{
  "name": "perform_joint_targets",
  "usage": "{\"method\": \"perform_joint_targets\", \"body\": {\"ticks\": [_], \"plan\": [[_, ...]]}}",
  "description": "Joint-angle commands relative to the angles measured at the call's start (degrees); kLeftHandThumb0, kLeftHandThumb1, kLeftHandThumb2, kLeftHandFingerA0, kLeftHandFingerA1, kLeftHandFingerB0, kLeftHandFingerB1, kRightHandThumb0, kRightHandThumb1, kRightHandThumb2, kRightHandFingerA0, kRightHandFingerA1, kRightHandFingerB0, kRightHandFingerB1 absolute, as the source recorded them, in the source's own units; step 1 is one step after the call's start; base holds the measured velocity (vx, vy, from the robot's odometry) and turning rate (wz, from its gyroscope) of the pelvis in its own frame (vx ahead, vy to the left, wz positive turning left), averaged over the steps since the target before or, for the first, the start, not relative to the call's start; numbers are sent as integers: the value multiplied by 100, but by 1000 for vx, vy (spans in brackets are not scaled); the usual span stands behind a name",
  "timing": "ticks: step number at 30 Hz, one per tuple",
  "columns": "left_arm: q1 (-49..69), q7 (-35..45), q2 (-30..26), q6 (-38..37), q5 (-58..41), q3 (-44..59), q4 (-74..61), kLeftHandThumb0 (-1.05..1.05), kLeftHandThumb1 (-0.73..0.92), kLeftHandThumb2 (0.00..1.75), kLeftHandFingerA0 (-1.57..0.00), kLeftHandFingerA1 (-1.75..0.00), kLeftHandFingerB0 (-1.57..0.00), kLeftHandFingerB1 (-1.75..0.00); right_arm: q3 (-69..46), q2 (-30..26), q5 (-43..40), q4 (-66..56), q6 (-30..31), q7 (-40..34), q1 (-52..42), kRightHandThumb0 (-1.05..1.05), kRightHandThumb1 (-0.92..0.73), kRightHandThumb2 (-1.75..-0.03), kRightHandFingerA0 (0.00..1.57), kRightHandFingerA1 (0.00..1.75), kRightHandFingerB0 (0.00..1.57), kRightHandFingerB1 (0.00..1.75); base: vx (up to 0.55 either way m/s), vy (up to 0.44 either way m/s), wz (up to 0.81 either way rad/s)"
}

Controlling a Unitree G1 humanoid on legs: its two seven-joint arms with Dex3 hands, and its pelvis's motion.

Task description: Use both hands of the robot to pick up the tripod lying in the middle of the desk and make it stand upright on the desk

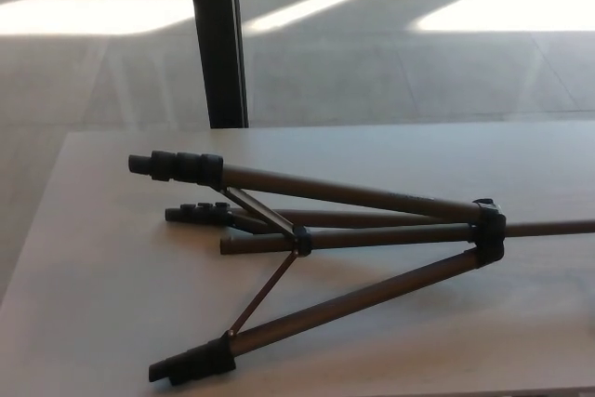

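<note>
Tripod (pixel 372 230) flat on desk (pixel 112 258) — untouched.

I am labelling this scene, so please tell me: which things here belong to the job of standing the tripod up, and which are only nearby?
For the job:
- tripod, lying on its side with legs spread
- desk, where it must stand

Only nearby:
- dark post behind the desk
- floor with patches of sunlight

Neither robot hand is in view.

Before us, a grey-brown tripod (pixel 353 197) with black feet and collar on our pale beige surface (pixel 102 267); beyond it, a black post (pixel 218 39).
</note>
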State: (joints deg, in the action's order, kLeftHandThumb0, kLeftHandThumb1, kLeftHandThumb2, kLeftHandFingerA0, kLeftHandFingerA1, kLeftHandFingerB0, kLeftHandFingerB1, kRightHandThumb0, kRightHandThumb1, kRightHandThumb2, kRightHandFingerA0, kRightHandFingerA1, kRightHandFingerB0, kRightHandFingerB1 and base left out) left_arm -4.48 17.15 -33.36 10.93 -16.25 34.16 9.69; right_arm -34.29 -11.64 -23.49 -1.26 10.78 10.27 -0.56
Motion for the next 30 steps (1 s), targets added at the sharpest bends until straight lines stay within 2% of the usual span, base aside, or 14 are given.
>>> {"method": "perform_joint_targets", "body": {"ticks": [1, 4, 5, 9, 11, 12, 13, 14, 18, 20, 26, 27, 29, 30], "plan": [[-2575, 684, -1234, 1885, -615, -1380, -1826, -57, 44, 89, -29, -63, -21, -54, 1403, 484, -1021, -2776, 1743, -629, -39, -70, -66, -60, 41, 51, 32, 32, 0, 0, 0], [-3208, 975, -1173, 1601, -104, -1963, -1530, -65, 46, 92, -37, -63, -18, -49, 1792, 763, -993, -2967, 1741, -616, -226, -71, -65, -61, 46, 59, 43, 37, 0, 0, 0], [-3500, 1122, -1088, 1499, 12, -2176, -1327, -70, 60, 61, -38, -50, -31, -40, 1977, 882, -985, -3090, 1787, -664, -351, -71, -64, -60, 53, 58, 49, 37, 0, 0, 0], [-4024, 1223, -914, 1439, 185, -2592, -1169, -61, 64, 59, -46, -49, -39, -39, 2339, 1091, -1020, -3219, 1944, -692, -462, -70, -63, -59, 55, 62, 52, 40, 0, 0, 0], [-4366, 1145, -753, 1855, 160, -2917, -1465, -65, 62, 59, -42, -52, -38, -41, 2590, 1130, -999, -3289, 2164, -718, -581, -71, -63, -59, 52, 62, 49, 39, 0, 0, 0], [-4429, 1146, -737, 1924, 142, -2980, -1528, -65, 62, 59, -42, -52, -38, -41, 2653, 1102, -946, -3313, 2210, -711, -598, -71, -63, -59, 52, 62, 49, 39, 0, 0, 0], [-4564, 1150, -653, 2084, 90, -3137, -1649, -60, 45, 89, -37, -63, -23, -52, 2796, 1118, -950, -3331, 2300, -696, -661, -69, -64, -59, 50, 64, 48, 40, 0, 0, 0], [-4616, 1146, -619, 2090, 119, -3222, -1660, -60, 45, 89, -37, -63, -23, -52, 2864, 1118, -920, -3354, 2321, -698, -687, -69, -64, -59, 50, 64, 48, 40, 0, 0, 0], [-4859, 1113, -552, 2446, 144, -3607, -1915, -62, 45, 87, -34, -62, -24, -52, 3128, 1228, -788, -3383, 2557, -907, -713, -72, -64, -60, 51, 63, 50, 40, 0, 0, 0], [-4972, 1328, -482, 1996, 545, -4101, -1819, -66, 47, 88, -35, -62, -27, -53, 3288, 1239, -663, -3173, 2525, -804, -729, -73, -64, -60, 51, 68, 52, 43, 0, 0, 0], [-5246, 1227, -354, 2008, 793, -4650, -1748, -68, 47, 87, -36, -61, -33, -54, 3248, 1253, -696, -2957, 2626, -848, -688, -75, -61, -59, 50, 70, 53, 48, 0, 0, 0], [-5296, 1210, -348, 1915, 894, -4748, -1732, -63, 59, 59, -37, -52, -41, -46, 3207, 1273, -725, -2915, 2553, -809, -726, -74, -63, -59, 48, 72, 52, 48, 0, 0, 0], [-5303, 1197, -366, 1934, 894, -4778, -1745, -63, 59, 59, -37, -52, -41, -46, 3200, 1277, -732, -2933, 2586, -817, -733, -74, -63, -59, 48, 72, 52, 48, 0, 0, 0], [-5315, 1151, -308, 1915, 933, -4820, -1705, -68, 48, 88, -38, -60, -33, -53, 3146, 1321, -791, -2950, 2633, -867, -754, -79, -50, -74, 49, 73, 48, 53, 0, 0, 0]]}}
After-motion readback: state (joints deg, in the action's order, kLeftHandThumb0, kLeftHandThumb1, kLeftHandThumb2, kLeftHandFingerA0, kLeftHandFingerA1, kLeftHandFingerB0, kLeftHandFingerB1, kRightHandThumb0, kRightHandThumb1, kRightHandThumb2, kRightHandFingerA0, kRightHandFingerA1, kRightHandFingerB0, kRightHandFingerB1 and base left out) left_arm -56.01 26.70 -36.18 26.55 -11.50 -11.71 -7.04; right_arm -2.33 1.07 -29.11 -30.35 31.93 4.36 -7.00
